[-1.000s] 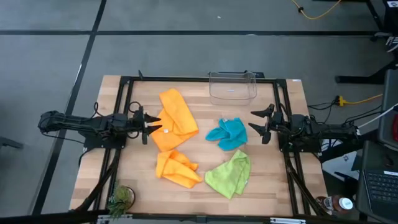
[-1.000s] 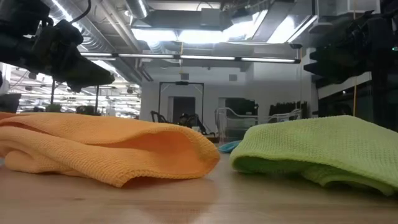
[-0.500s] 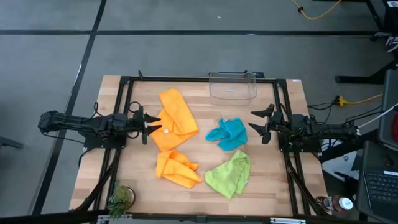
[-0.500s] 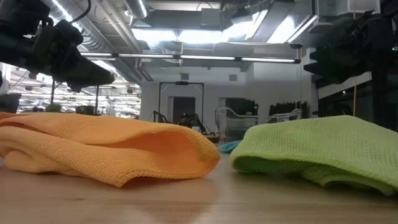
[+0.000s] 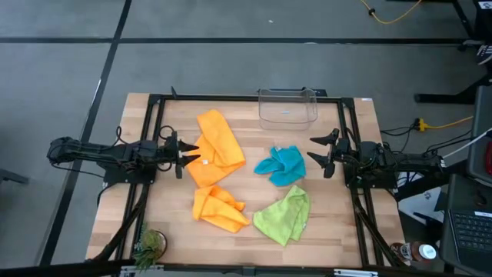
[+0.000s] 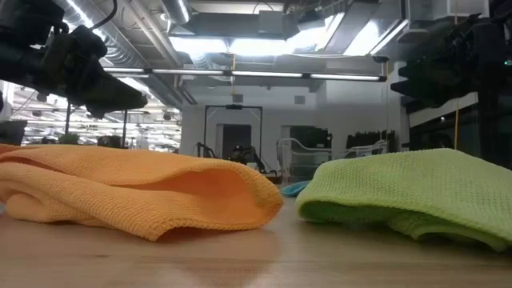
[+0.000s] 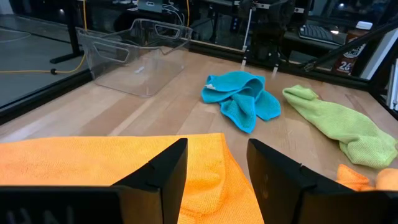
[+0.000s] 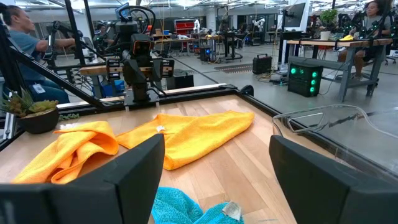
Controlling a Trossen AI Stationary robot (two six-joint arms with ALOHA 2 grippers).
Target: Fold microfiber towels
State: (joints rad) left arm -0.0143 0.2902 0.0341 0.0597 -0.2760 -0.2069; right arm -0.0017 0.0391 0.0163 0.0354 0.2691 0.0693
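Four towels lie crumpled on the wooden table: one orange towel (image 5: 217,146) at the far left, a second orange towel (image 5: 218,208) near the front, a teal-blue towel (image 5: 282,165) right of centre, and a lime green towel (image 5: 284,216) at the front right. My left gripper (image 5: 187,154) is open, hovering at the left edge of the far orange towel (image 7: 124,168). My right gripper (image 5: 317,152) is open, to the right of the teal-blue towel (image 8: 186,211). Neither holds anything.
A clear plastic bin (image 5: 287,107) stands at the table's far edge, right of centre. A small potted plant (image 5: 148,245) sits at the front left corner. A black frame (image 5: 154,115) runs around the table top. Bare wood lies in the middle between the towels.
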